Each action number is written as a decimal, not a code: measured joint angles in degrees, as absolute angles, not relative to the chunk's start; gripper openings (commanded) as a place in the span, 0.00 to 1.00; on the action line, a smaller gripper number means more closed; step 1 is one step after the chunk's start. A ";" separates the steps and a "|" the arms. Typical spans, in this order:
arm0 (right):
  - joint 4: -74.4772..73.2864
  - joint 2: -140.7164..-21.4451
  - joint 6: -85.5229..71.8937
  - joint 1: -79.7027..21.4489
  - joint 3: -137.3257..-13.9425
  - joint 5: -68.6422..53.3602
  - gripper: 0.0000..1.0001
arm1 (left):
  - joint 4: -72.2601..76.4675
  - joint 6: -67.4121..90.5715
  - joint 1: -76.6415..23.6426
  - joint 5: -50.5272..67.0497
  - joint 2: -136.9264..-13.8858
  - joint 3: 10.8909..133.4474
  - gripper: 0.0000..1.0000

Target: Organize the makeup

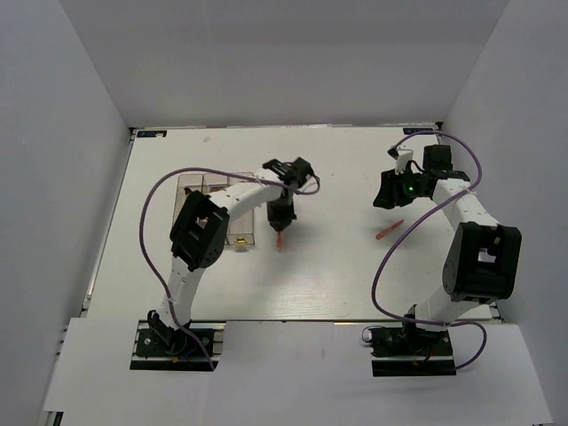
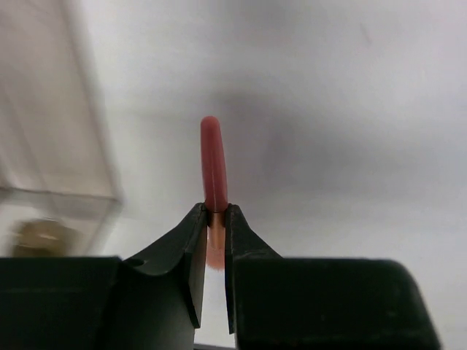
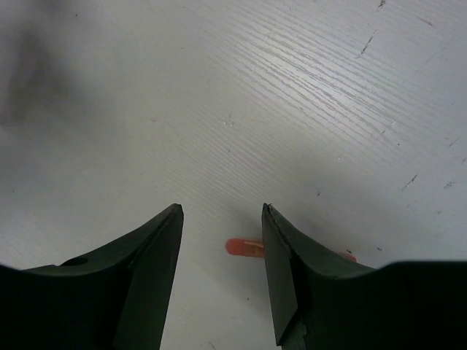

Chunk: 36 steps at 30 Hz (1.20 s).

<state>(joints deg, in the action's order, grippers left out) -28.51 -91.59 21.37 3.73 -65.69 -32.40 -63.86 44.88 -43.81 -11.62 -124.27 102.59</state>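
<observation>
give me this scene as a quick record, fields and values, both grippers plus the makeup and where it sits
left gripper: shut on held applicator, just right of the organizer
held applicator: coral, pinched near the middle, an end sticking out on either side of the fingertips
right gripper: open, empty, near the loose applicator
loose applicator: coral, lying flat on the table, right side
organizer: clear plastic, left side, partly under the left arm

Gripped applicator [image 2: 213, 164]: coral-red. Loose applicator [image 1: 388, 232]: orange-red. Left gripper [image 2: 214, 213], right gripper [image 3: 222, 211]: both black. Table [image 3: 292, 87]: white, marked with fine parallel streaks. Organizer [image 1: 200, 186]: clear, untinted.
</observation>
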 measured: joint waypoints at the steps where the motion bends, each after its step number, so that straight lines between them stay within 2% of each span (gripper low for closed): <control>1: -28.51 -91.44 21.41 3.73 -65.65 -32.40 0.54 | -64.03 44.27 -41.98 -12.21 -123.79 102.85 0.05; 8: -28.60 -91.05 21.47 3.73 -64.69 -32.58 0.54 | -65.43 40.03 -30.74 -15.46 -121.69 108.09 0.05; 17: -28.58 -90.96 21.54 3.73 -64.69 -32.75 0.54 | -65.52 35.70 -23.92 -15.70 -121.43 110.45 0.07; 20: -28.60 -90.96 21.54 3.73 -64.69 -32.75 0.54 | -65.14 34.35 -22.33 -15.70 -121.40 109.19 0.30; 21: -28.60 -90.96 21.56 3.73 -64.69 -32.75 0.54 | -65.04 33.76 -21.87 -15.70 -121.40 108.60 0.50; 25: -29.08 -90.98 21.98 3.73 -64.75 -32.80 0.61 | -64.93 32.34 -20.73 -15.59 -121.40 107.48 0.72; 29: -32.03 -91.55 25.89 3.73 -66.52 -34.17 0.72 | -63.94 31.57 -20.73 -14.74 -121.38 107.53 0.76; 33: -37.80 -93.32 35.64 3.73 -70.87 -37.80 0.70 | -63.75 30.92 -20.73 -12.88 -121.34 108.53 0.77; 36: -43.90 -94.54 49.10 3.73 -74.22 -40.40 0.67 | -62.65 30.46 -21.08 -10.85 -120.20 109.14 0.71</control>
<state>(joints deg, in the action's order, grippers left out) -43.90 -94.54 49.10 3.73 -74.22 -40.40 -62.65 30.46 -21.08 -10.85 -120.20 109.14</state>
